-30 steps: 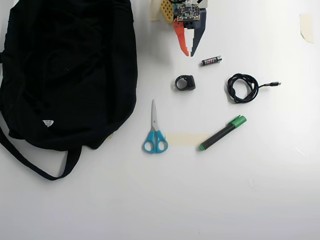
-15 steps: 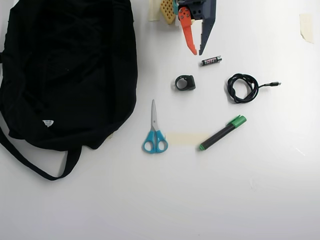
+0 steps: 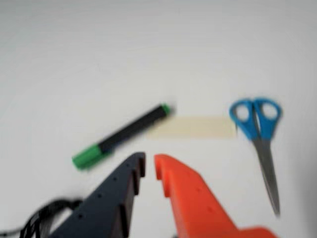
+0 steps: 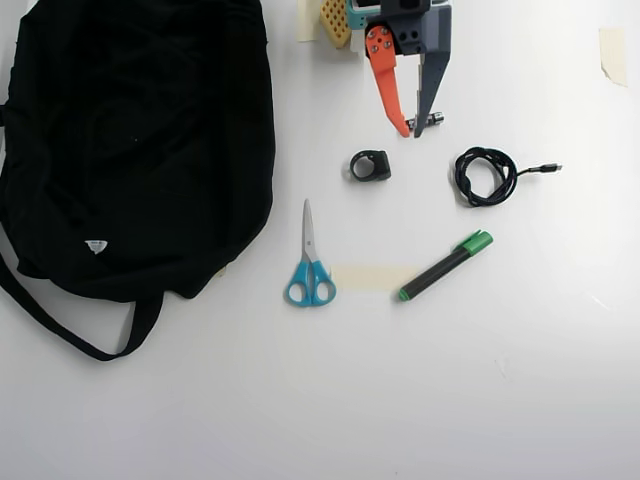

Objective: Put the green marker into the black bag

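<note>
1. The slim black-barrelled green marker (image 4: pixel 445 265) lies flat on the white table (image 4: pixel 480 400), right of centre in the overhead view. Its long axis runs diagonally: the bright green cap points up and to the right, and the small green end points down and to the left.
2. In the wrist view the same marker (image 3: pixel 121 136) is blurred and points the other way, with the cap at lower left and the small green end at upper right.
3. The marker's small green end lies just beside a pale strip of beige tape (image 4: pixel 365 277) stuck flat on the table; whether they touch cannot be told.
4. The gripper (image 4: pixel 411 132), with one orange finger and one dark blue finger, hangs near the top of the overhead view, well apart from the marker. Its jaws stand slightly parted, with only a narrow gap at the tips, and hold nothing.
5. The large soft black bag (image 4: pixel 135 150) of fabric fills the upper left of the overhead view, well apart from the marker, its thin strap looping below it.
6. Blue-handled scissors (image 4: pixel 309 260) lie between bag and marker, blades pointing up.
7. A coiled black cable (image 4: pixel 485 176) lies above the marker's cap.
</note>
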Tool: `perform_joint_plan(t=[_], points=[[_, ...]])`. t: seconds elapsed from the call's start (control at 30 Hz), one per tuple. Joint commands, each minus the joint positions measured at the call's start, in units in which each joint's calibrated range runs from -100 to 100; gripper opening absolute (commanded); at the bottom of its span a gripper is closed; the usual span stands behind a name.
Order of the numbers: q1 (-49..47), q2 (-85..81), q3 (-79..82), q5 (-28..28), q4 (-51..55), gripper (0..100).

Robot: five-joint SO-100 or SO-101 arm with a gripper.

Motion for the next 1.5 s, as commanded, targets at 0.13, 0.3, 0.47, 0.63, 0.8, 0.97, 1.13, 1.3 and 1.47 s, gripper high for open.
perform_joint_plan(t=[0.13, 0.3, 0.47, 0.63, 0.8, 0.97, 1.13, 1.3, 1.47], points=[[0.3, 11.6, -11.1, 0.4, -8.6, 2], [0.4, 18.1, -16.0, 0.4, -13.0, 2], [0.5, 23.4, -18.4, 0.4, -20.1, 2], [1.1, 29.3, -23.0, 0.4, -23.7, 2], [2.9, 35.8, -30.0, 0.4, -26.0, 2], [4.1, 42.1, -35.5, 0.4, -31.1, 2], [4.7, 44.6, -36.5, 0.4, -37.1, 2], [4.6, 45.7, -36.5, 0.4, -40.6, 2], [4.6, 47.1, -36.5, 0.4, -44.2, 2]])
